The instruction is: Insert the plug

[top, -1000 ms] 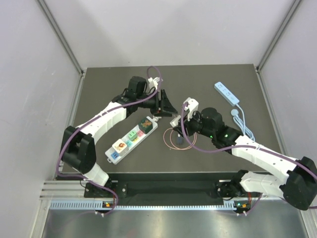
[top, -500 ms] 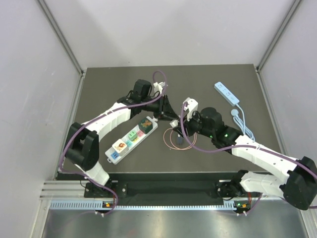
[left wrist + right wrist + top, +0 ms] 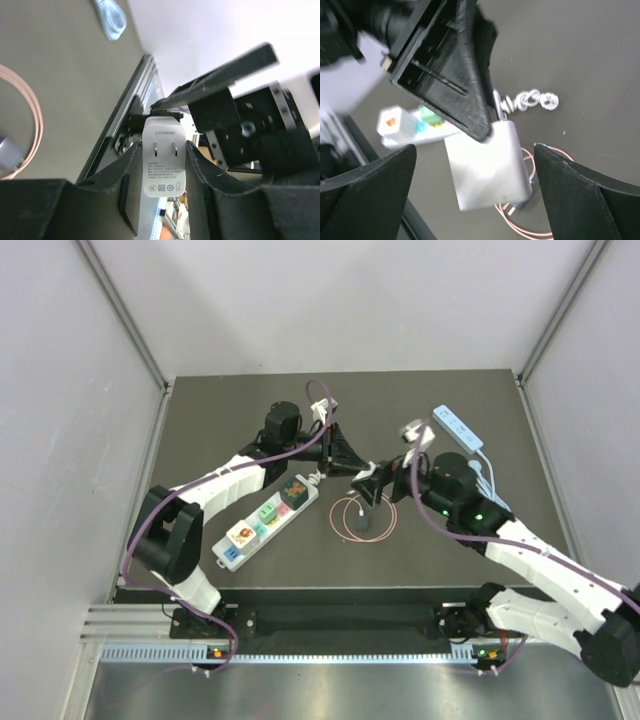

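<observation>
1. Plug: white charger block w/ two flat prongs, held up off the counter. It's not in any socket.
2. Prong face is turned back toward the left wrist cam, label text readable under the prongs.
3. Left end effector is clamped on the plug, w/ its dark fingers pressing both side faces.
4. Right end effector is spread wide. Its two fingers stand either side of the plug w/ clear gaps and grip nothing.
5. In top view the plug hangs mid-counter, where the two end effectors meet tip to tip.
6. Power strip: white w/ coloured sockets, lying diagonally on the counter. It sits just left of and below the plug, w/ its far end nearest it.
7. Pink cable is coiled flat on the counter, right under the right end effector, w/ a small grey connector inside the loop.
8. Blue strip sits far right, well apart, w/ its pale cord trailing toward the near side.
</observation>
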Controlling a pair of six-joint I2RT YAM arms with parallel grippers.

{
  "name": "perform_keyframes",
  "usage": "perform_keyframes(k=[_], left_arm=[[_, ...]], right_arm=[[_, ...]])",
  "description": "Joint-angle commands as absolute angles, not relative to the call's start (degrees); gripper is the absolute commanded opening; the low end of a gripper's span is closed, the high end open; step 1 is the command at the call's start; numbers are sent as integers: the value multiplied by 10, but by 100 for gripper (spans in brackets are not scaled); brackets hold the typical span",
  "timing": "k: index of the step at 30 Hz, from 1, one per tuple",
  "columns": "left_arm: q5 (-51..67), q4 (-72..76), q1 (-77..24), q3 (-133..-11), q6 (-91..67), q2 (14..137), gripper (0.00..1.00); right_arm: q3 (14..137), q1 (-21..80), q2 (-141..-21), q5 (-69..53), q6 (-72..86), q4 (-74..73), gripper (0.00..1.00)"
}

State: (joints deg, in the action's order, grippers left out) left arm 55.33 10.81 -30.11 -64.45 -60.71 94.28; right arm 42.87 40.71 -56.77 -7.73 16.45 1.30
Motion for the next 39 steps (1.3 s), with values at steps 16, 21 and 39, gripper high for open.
perform_keyframes(k=[16, 21, 39], left_arm=[[538, 539, -298, -603, -831, 904, 0], [528, 555, -301, -603, -838, 903, 0], [505, 693, -318, -580, -918, 951, 0]], right_arm=[[320, 259, -465, -234, 563, 279, 86], [306, 259, -476, -236, 577, 337, 74], [294, 261, -562, -228, 626, 514, 36]])
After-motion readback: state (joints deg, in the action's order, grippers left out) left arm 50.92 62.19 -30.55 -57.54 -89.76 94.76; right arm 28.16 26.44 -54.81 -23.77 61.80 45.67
